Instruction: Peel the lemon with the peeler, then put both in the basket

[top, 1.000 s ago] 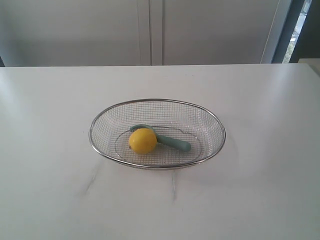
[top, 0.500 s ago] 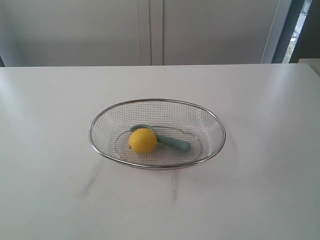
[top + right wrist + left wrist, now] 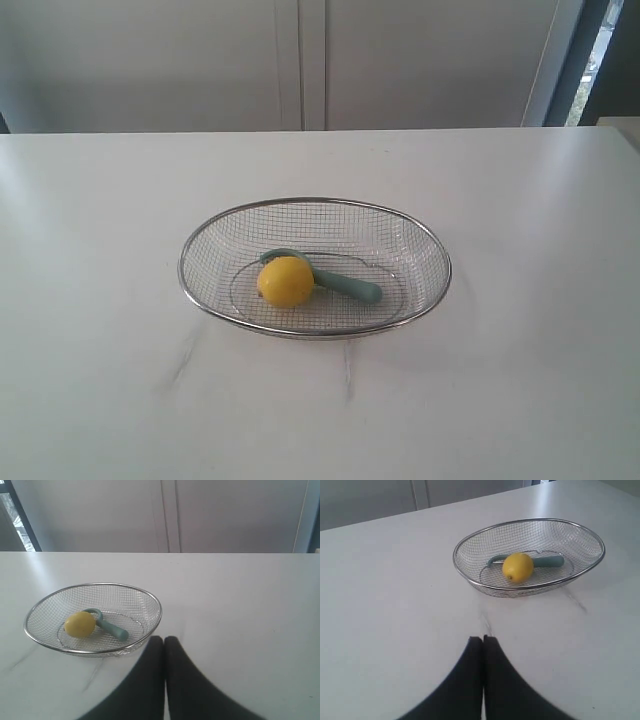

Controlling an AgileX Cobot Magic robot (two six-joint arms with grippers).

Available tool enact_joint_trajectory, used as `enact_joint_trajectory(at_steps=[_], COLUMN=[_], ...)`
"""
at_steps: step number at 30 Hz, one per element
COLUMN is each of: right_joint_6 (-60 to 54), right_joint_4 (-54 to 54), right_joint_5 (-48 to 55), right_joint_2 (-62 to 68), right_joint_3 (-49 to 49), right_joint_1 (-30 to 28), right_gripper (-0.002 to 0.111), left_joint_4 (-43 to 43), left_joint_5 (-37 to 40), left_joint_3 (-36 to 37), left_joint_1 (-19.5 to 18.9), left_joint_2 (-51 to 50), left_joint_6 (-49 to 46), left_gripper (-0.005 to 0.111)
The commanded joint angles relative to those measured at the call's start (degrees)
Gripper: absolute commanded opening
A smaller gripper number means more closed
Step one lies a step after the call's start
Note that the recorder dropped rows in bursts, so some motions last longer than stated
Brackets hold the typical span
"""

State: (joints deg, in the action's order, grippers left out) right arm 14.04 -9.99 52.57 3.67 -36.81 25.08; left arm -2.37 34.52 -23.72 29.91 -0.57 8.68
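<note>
The silver wire-mesh basket [image 3: 435, 250] stands in the middle of the white table [image 3: 100, 380]. Inside it lies the yellow lemon [image 3: 285, 281], resting against the teal-handled peeler [image 3: 350, 288], whose head curves behind the lemon. Neither arm shows in the exterior view. The left wrist view has the basket [image 3: 592, 542], lemon [image 3: 518, 568] and peeler [image 3: 551, 561] well beyond my left gripper [image 3: 483, 639], which is shut and empty. In the right wrist view my right gripper [image 3: 164, 640] is shut and empty too, well short of the basket [image 3: 155, 602] that holds the lemon [image 3: 80, 624] and peeler [image 3: 114, 629].
Pale cabinet doors [image 3: 300, 60] stand behind the table's far edge. A dark window frame [image 3: 595, 60] is at the back right. Faint grey veins [image 3: 180, 365] mark the tabletop in front of the basket.
</note>
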Motion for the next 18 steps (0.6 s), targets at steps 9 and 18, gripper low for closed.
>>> enact_joint_trajectory(at_steps=[9,18], right_joint_6=[0.2,0.2], right_joint_4=[-0.14,-0.14], right_joint_5=[0.01,0.01], right_joint_2=[-0.23,-0.23], right_joint_3=[0.24,0.24], right_joint_1=[0.0,0.0], right_gripper=[0.0,0.0], left_joint_4=[0.34,8.6], left_joint_5=[-6.9,-34.1], left_joint_3=[3.62,18.69], left_joint_1=[-3.94,-22.93], left_joint_2=[-0.09,-0.09], left_joint_6=[-0.05,2.02], left_gripper=[0.0,0.0])
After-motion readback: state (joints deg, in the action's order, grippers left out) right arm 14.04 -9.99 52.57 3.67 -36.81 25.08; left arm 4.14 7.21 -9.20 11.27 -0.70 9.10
